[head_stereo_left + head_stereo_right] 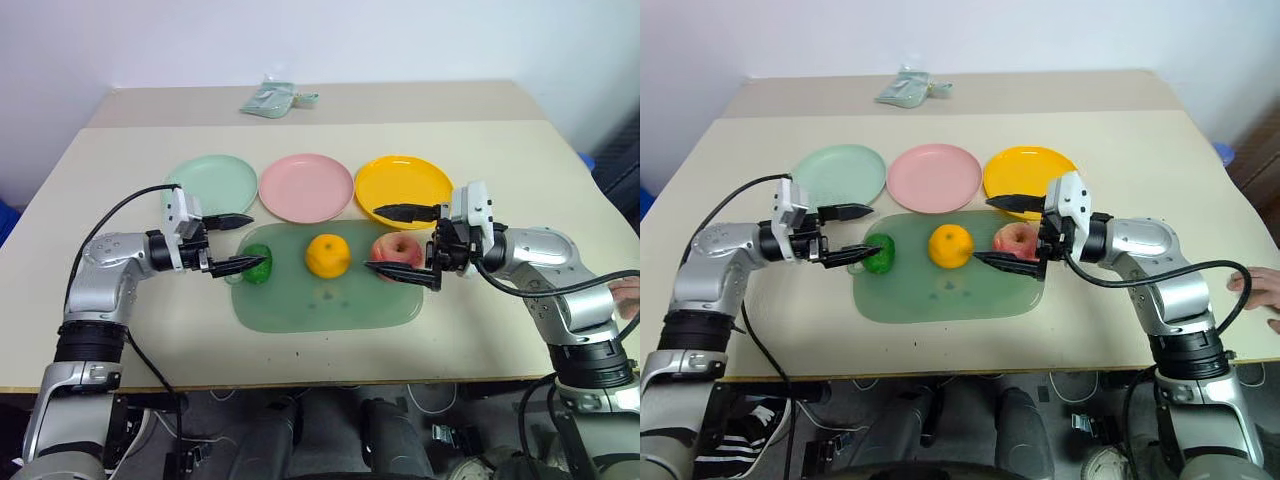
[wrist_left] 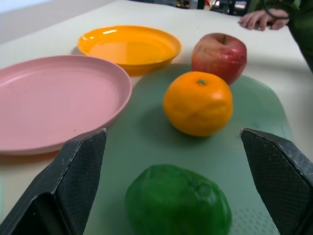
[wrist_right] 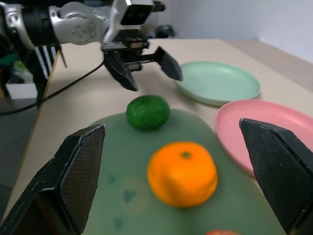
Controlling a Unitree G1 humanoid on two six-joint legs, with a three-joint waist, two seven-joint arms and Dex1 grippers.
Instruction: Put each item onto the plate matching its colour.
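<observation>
Three items are seen in a row on the pale green mat [image 1: 330,305]: the dark green piece [image 1: 257,263] at its left end, the orange [image 1: 328,254] in the middle, the apple [image 1: 397,248] at its right end, none touching another. Beyond the mat, three plates are lined up in the same order: the mint green plate [image 1: 212,184], the pink plate [image 1: 306,186] and the yellow-orange plate [image 1: 403,189], all bare. The left gripper [image 1: 234,243] is held just beside the green piece, fingers spread wide and nothing grasped; one finger tip lies close to the piece, contact cannot be judged. The right gripper [image 1: 402,242] is likewise spread wide and unloaded, with the apple between its two fingers as viewed from above; contact cannot be judged. A crumpled pale green packet [image 1: 272,98] is noted at the far edge of the table [image 1: 500,160], well apart from the plates. A person's hand [image 1: 1257,290] rests at the table's right edge.
</observation>
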